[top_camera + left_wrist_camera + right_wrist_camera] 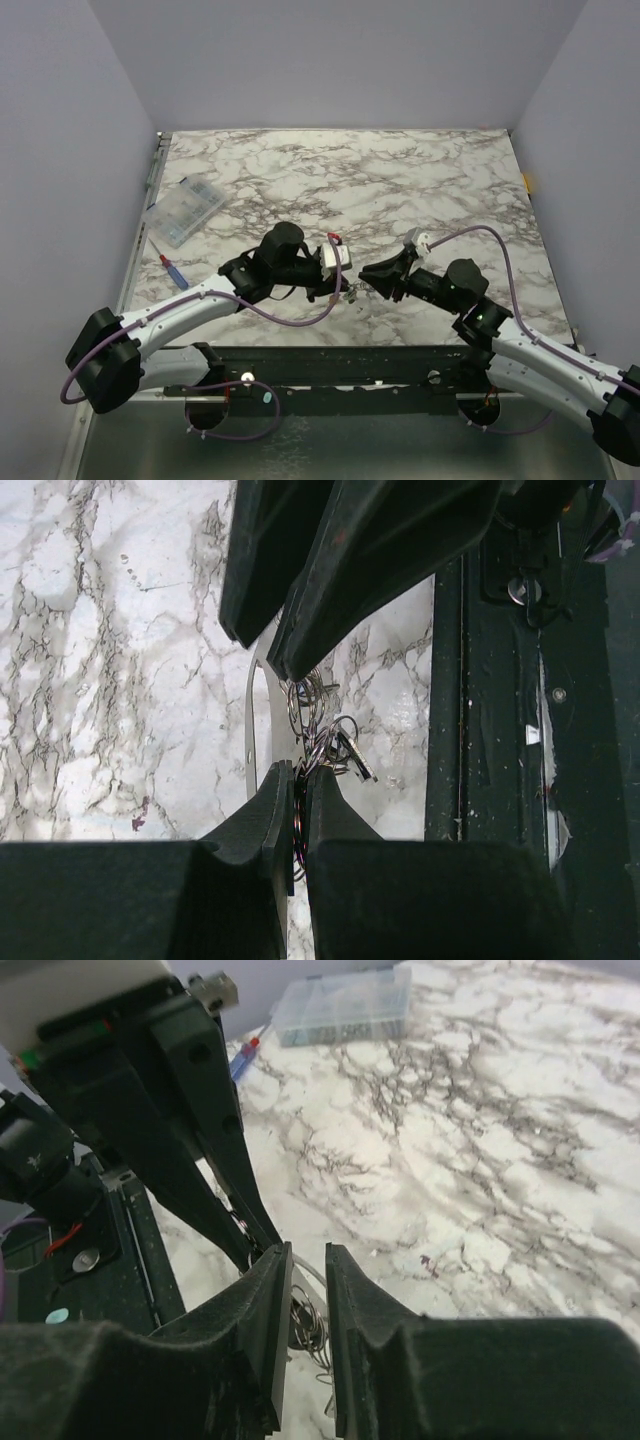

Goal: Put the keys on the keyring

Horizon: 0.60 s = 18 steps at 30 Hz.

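1. Count: there are two arms, each with one tool, one clear compartment box [185,210] and one blue-handled screwdriver [172,270]. There is also one small tangle of metal where the tools meet.
2. In that tangle the left wrist view shows the keyring [303,695] as several thin dark wire loops bunched together. One small dark key [352,755] hangs at their lower right. Whether more keys sit in the bunch cannot be told.
3. The loops are fine and shiny, far thinner than either finger. The key is short and slanted, and no coloured head can be made out on it.
4. The bunch sits over the white marbled counter [400,180], close to its near edge and about midway along it. The box and the screwdriver lie well apart from it, toward the far left corner and the left edge.
5. The left tool [298,780] is closed, its fingers pressed together on the wire, with the keyring just off their tips.
6. The right tool [308,1252] has its jaws a narrow gap apart. Its tips meet the left tool's tips from the opposite side. The wire loops show in the gap, and whether the pads touch them cannot be told.
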Tool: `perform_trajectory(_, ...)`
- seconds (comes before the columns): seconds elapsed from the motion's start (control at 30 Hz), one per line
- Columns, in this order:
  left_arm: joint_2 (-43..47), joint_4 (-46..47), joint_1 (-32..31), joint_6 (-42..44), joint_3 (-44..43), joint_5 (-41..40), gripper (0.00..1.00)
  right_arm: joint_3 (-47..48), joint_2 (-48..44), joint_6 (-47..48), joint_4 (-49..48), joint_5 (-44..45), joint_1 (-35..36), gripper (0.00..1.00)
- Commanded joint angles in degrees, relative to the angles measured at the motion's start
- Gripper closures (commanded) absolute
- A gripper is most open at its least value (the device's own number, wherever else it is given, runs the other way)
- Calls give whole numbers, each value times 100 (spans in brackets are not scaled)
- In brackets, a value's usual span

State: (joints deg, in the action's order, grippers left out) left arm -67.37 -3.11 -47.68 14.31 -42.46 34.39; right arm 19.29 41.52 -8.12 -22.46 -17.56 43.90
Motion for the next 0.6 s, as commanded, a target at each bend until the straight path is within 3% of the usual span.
perform_trajectory(0.0,286,750,57,-387,219,51,100,147,75,-449,388,-345,30,75)
perform_trajectory(0.33,434,1030,61,-631,403,-82,100,260,146,-886,312,-1153,31,72)
perform_trajectory(0.57,479,1190,63,-795,441,-145,100,276,397,-1019,371,-1140,30,71)
